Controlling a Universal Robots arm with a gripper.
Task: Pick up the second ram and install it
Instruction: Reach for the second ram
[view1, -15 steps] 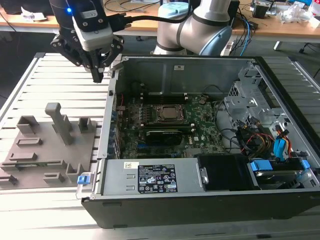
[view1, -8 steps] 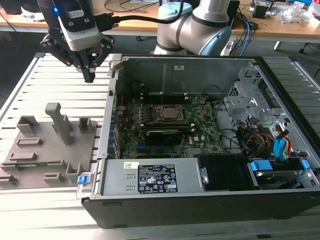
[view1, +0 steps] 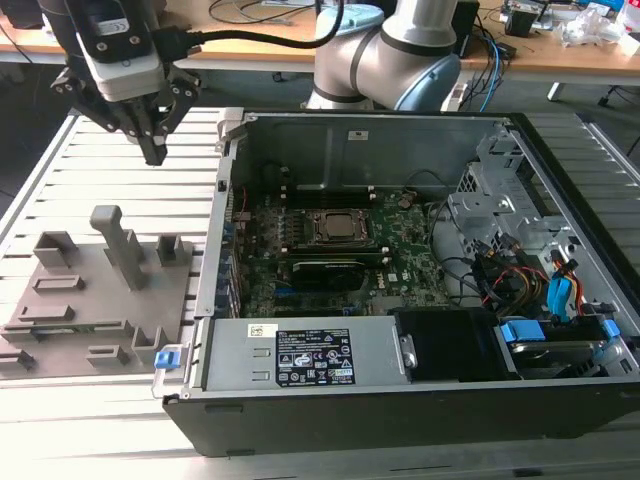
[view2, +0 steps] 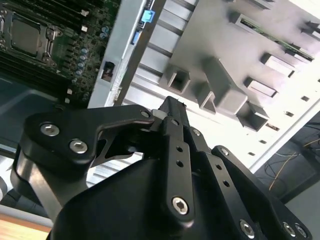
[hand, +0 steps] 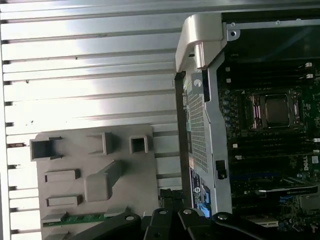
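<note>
Gripper (view1: 154, 152) pinched shut on nothing; second ram (hand: 75, 218) seated in a slot of the grey moulded holder (view1: 90, 295).

Exterior view: the black, link-jointed fingers meet at a point over the ribbed metal table (view1: 60, 180). The matte plastic holder with blocky posts lies below the gripper and off to one side. Beside it an open sheet-metal computer case (view1: 350, 150) holds a green motherboard (view1: 410, 250) and a black card (view1: 325, 272). Second wrist view: the closed fingertips hang above the holder, with the thin green stick in a slot well beyond them. First wrist view: the ram sits on edge in a narrow slot, lower than the gripper.
</note>
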